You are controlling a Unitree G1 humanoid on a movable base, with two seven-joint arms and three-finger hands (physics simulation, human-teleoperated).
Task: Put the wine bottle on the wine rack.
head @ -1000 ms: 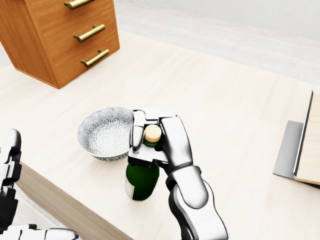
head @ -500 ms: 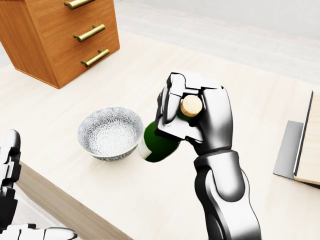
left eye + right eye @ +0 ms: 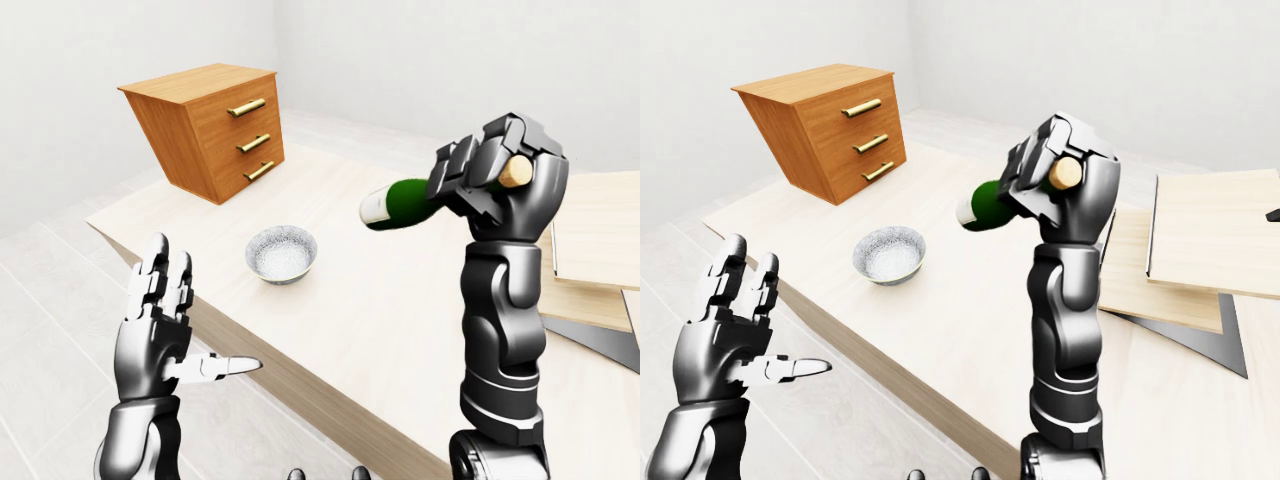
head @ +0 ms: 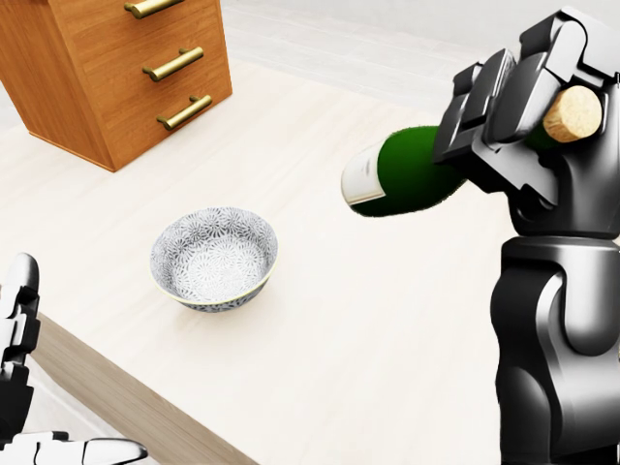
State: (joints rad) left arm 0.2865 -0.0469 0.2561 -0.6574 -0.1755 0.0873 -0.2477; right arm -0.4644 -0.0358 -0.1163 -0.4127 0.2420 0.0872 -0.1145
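Observation:
A green wine bottle [image 4: 397, 176] with a cork is held high above the pale wooden table [image 4: 368, 329]. It lies almost level, its base pointing to the left in the head view. My right hand [image 4: 523, 111] is shut around its neck, and the cork sticks out past the fingers. A structure of light wooden boards on a grey base [image 3: 1205, 235] lies at the right of the right-eye view; whether it is the wine rack I cannot tell. My left hand [image 3: 160, 315] hangs open beside the table's near edge, holding nothing.
A patterned white bowl [image 4: 213, 257] rests on the table below and left of the bottle. A wooden chest of three drawers with brass handles [image 4: 126, 68] stands on the table at the upper left. The table's edge [image 3: 300, 375] runs diagonally past my left hand.
My right hand has lifted the bottle from the table beside the bowl, up and to the right, tipping it from upright to nearly level. The left hand has not moved.

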